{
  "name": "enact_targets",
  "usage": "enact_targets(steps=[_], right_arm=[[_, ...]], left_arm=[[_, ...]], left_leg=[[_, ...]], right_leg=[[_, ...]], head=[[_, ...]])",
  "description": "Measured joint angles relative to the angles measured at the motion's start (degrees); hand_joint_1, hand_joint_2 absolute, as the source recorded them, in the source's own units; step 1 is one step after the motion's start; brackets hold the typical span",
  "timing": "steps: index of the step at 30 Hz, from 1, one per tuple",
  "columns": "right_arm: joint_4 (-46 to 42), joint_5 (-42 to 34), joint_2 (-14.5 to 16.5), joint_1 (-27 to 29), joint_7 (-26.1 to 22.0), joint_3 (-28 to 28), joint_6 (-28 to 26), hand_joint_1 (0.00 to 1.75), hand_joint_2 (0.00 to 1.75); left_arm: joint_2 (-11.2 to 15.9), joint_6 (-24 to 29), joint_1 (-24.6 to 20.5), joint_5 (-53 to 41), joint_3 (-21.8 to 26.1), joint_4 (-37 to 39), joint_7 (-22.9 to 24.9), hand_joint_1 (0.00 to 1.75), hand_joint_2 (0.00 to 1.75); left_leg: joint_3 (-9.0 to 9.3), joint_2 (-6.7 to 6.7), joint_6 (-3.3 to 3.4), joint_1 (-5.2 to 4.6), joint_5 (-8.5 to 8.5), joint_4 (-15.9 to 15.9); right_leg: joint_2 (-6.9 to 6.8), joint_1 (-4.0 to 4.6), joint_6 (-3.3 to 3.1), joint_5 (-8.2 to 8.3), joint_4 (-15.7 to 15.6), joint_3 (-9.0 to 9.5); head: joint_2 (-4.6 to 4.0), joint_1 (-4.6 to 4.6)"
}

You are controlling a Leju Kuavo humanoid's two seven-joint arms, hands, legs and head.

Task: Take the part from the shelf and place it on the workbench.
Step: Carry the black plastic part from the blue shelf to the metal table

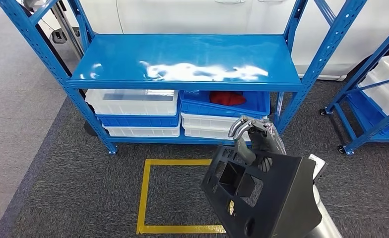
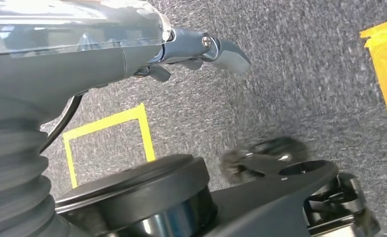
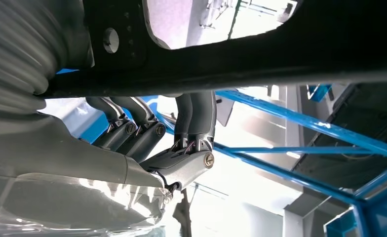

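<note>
1. Part (image 1: 262, 193), a black housing with cut-outs, is held up over the grey carpet in front of the blue shelf (image 1: 182, 62).
2. Right hand (image 1: 256, 139) grasps the part's upper edge.
3. Left hand (image 2: 201, 49) hangs over the carpet, open.

Gripping the black part (image 3: 241, 54) with the right hand (image 3: 167, 143), dark fingers (image 3: 196, 116) reaching up onto its edge; showing a bolt hole and a bright cutout in the part, with blue shelf beams (image 3: 300, 123) crossing behind.
</note>
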Motion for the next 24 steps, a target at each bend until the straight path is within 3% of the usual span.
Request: enact_targets(steps=[1,2,4,6,8,10,12,14,15,16,17,18,20,22,24], right_arm=[[0.0,-0.11,0.0,0.27,0.0,0.0,0.0,1.75,1.75],[-0.01,-0.21,0.0,0.46,-0.01,0.0,0.0,1.75,1.75],[-0.02,-0.35,0.0,0.59,-0.01,0.0,0.0,1.75,1.75],[-0.03,-0.42,0.01,0.67,-0.02,0.0,0.02,1.75,1.75],[-0.06,-0.44,0.02,0.84,-0.02,0.0,0.1,1.75,1.75],[-0.15,-0.5,0.01,1.01,-0.04,-0.03,0.21,1.75,1.75],[-0.23,-0.6,0.02,1.2,-0.05,-0.06,0.33,1.75,1.75],[-0.22,-0.68,0.02,1.56,-0.04,-0.07,0.55,1.75,1.75],[-0.22,-0.71,0.02,1.82,-0.04,-0.07,0.66,1.75,1.75],[-0.22,-0.74,0.02,2.08,-0.04,-0.07,0.75,1.75,1.75],[-0.22,-0.75,0.02,2.28,-0.04,-0.09,0.81,1.75,1.75],[-0.27,-0.77,0.02,2.39,-0.04,-0.13,0.81,1.75,1.75],[-0.41,-0.81,0.02,2.44,-0.06,-0.23,0.81,1.75,1.75],[-0.55,-0.86,0.02,2.61,-0.09,-0.36,0.81,1.75,1.75],[-0.72,-0.88,0.02,2.97,-0.11,-0.6,0.8,1.75,1.75]], left_arm=[[0.01,0.02,0.06,0.07,0.0,0.0,0.04,0.0,1.75],[0.01,0.04,0.19,0.13,0.0,0.0,0.09,0.0,1.75],[0.04,0.11,0.65,0.17,0.01,0.0,0.19,0.0,1.75],[0.08,0.17,1.08,0.22,0.02,0.0,0.2,0.0,1.75],[0.09,0.18,1.24,0.27,0.02,0.01,0.17,0.0,1.75],[0.07,0.18,1.33,0.29,0.03,0.01,0.12,0.0,1.75],[0.07,0.19,1.55,0.35,0.05,0.0,0.07,0.0,1.75],[0.13,0.22,1.76,0.48,0.09,0.0,0.05,0.0,1.75],[0.16,0.25,1.8,0.52,0.11,0.0,0.05,0.0,1.75],[0.18,0.28,1.8,0.54,0.13,0.0,0.05,0.0,1.75],[0.19,0.32,1.79,0.54,0.13,0.0,0.05,0.0,1.75],[0.19,0.36,1.77,0.53,0.13,0.0,0.05,0.0,1.75],[0.22,0.41,1.75,0.49,0.13,0.0,0.04,0.0,1.75],[0.32,0.44,1.78,0.45,0.13,0.0,0.04,0.0,1.75],[0.43,0.46,1.75,0.41,0.13,0.0,0.07,0.0,1.75]], left_leg=[[1.31,-0.05,0.06,0.04,0.83,-0.72],[3.64,-0.37,0.22,0.09,2.26,-3.73],[8.82,-2.67,0.76,0.2,4.1,-11.95],[11.19,-4.51,1.19,0.18,4.22,-16.3],[11.17,-3.8,1.58,0.17,4.45,-16.75],[11.0,-2.36,2.37,0.37,5.08,-17.21],[10.64,-0.81,3.0,0.42,5.59,-17.48],[10.13,0.66,3.16,0.23,5.78,-17.39],[9.96,1.39,3.16,0.14,5.83,-17.32],[9.86,2.08,3.11,0.09,5.84,-17.21],[9.84,2.71,3.02,0.05,5.78,-17.09],[9.87,3.29,2.87,-0.02,5.66,-16.93],[9.84,4.23,2.4,-0.37,5.33,-16.58],[9.8,5.12,1.93,-0.67,5.09,-16.43],[9.83,5.42,1.38,-0.67,4.7,-16.22]], right_leg=[[0.49,0.01,0.13,0.41,0.06,-0.53],[1.04,0.01,0.29,0.76,0.14,-0.96],[2.1,-0.03,0.72,1.39,0.29,-1.67],[3.09,-0.12,1.41,2.1,0.35,-2.29],[4.04,-0.17,2.21,2.76,0.28,-2.75],[2.65,-0.04,2.63,1.85,1.64,-3.7],[-0.01,0.05,2.81,-1.67,7.39,-6.42],[-1.05,-0.01,3.1,-5.17,15.29,-9.83],[-1.23,-0.05,3.2,-5.59,17.28,-10.48],[-1.42,-0.08,3.23,-4.94,16.97,-9.94],[-1.76,-0.07,3.15,-3.4,14.19,-8.17],[-2.69,0.0,2.95,-1.63,9.77,-5.6],[-4.96,0.54,2.09,0.31,2.69,-1.76],[-5.46,1.01,1.23,0.32,0.96,-1.17],[-4.21,0.74,0.64,0.53,0.79,-1.42]], head=[[0.0,0.0],[0.0,0.0],[0.0,0.0],[0.0,0.0],[0.0,0.0],[0.0,0.01],[0.0,0.02],[0.0,0.02],[0.0,0.02],[0.0,0.01],[0.0,0.02],[0.0,0.02],[0.0,0.02],[0.0,0.01],[0.0,0.0]])
